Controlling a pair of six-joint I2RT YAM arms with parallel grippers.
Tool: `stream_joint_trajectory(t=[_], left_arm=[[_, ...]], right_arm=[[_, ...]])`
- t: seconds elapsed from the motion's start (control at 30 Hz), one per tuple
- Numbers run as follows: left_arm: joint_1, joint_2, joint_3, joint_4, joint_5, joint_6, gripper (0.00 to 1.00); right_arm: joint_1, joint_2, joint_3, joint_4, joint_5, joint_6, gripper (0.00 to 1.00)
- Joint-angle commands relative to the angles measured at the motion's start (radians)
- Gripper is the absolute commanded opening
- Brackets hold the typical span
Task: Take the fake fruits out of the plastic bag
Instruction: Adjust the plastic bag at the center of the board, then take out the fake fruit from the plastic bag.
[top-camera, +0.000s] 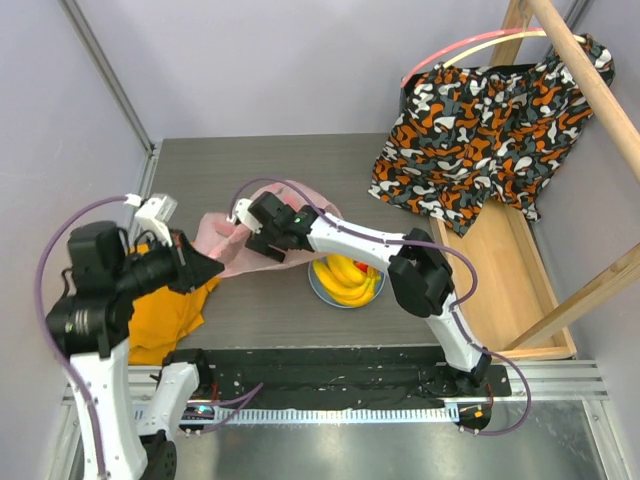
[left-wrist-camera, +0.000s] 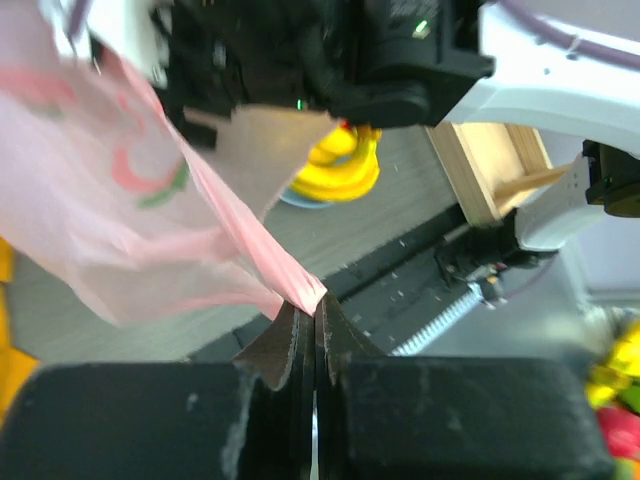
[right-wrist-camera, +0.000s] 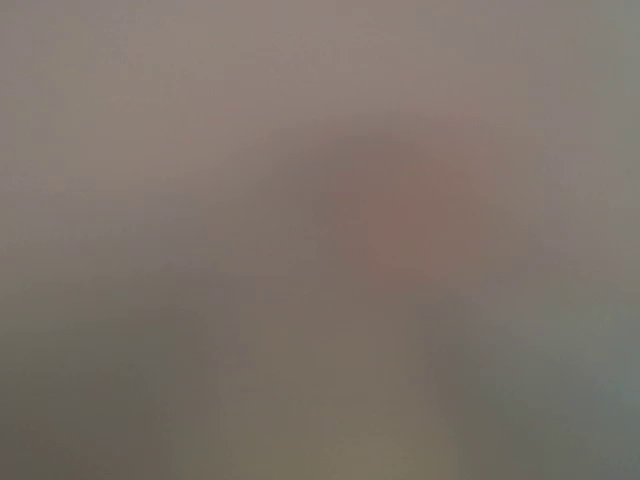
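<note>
The plastic bag (top-camera: 222, 240) sags left of centre, one edge pinched tight in my left gripper (left-wrist-camera: 315, 322). My right gripper (top-camera: 256, 236) sits against it; its own camera gives only blur, so I can't tell how its jaws stand. The banana bunch (top-camera: 345, 278) lies on the plate (top-camera: 318, 288) beside.

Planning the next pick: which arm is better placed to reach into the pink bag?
Right, probably. The left gripper is shut on the plastic bag at its edge, holding it up, so it is occupied. The right gripper is at the bag, near the plate with the bananas.
</note>
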Motion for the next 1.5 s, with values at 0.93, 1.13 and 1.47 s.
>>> stream_joint_trajectory(t=[0.93, 1.13, 1.47], left_arm=[[0.019, -0.165, -0.190, -0.076, 0.000, 0.018, 0.00], [0.025, -0.166, -0.190, -0.070, 0.000, 0.015, 0.00], [0.026, -0.149, -0.244, 0.016, -0.017, -0.025, 0.00]], right_arm=[[0.121, 0.133, 0.101, 0.084, 0.090, 0.006, 1.00], [0.098, 0.150, 0.164, 0.081, 0.024, -0.065, 0.56], [0.083, -0.034, 0.137, 0.013, -0.154, -0.065, 0.20]])
